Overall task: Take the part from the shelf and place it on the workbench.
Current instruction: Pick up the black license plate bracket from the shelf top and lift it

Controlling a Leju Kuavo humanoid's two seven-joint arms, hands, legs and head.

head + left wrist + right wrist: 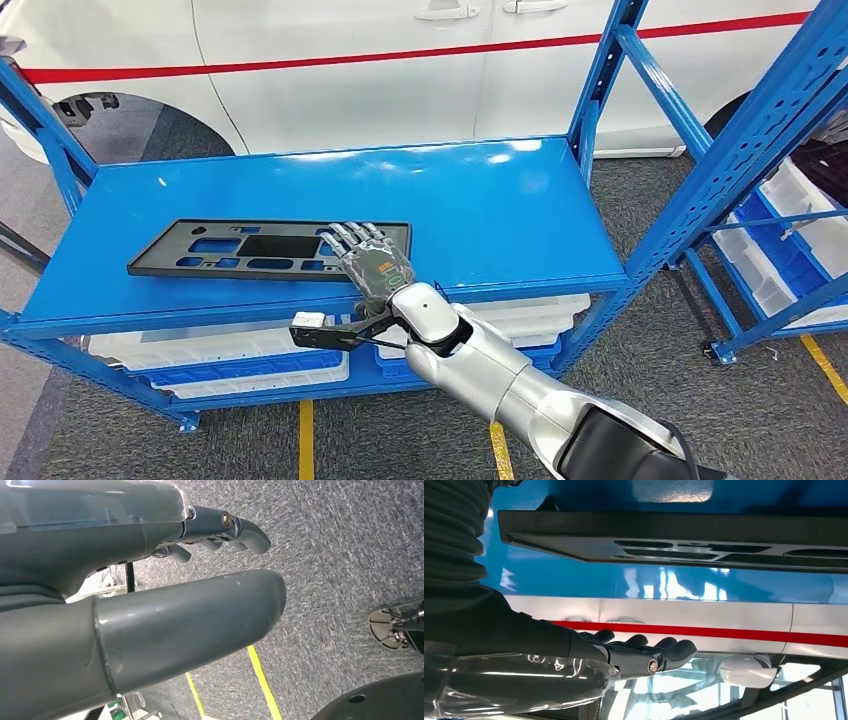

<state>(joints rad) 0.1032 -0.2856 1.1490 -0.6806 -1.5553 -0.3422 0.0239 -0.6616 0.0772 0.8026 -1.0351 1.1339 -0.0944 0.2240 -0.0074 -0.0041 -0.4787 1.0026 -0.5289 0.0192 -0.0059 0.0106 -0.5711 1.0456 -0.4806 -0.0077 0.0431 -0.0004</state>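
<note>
Black part [268,250]; blue shelf [480,200]; grey carpet [760,400].

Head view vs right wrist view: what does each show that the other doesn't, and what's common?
Head view alone: the whole blue shelf frame, white bins on the lower level, yellow floor lines, and the silver right arm.

Right wrist view alone: a close look along the edge of the black part, with the hand's dark fingers apart from it and nothing between them.

Both: the black part lying flat on the blue shelf top, the right hand, and the white car with a red stripe.
</note>
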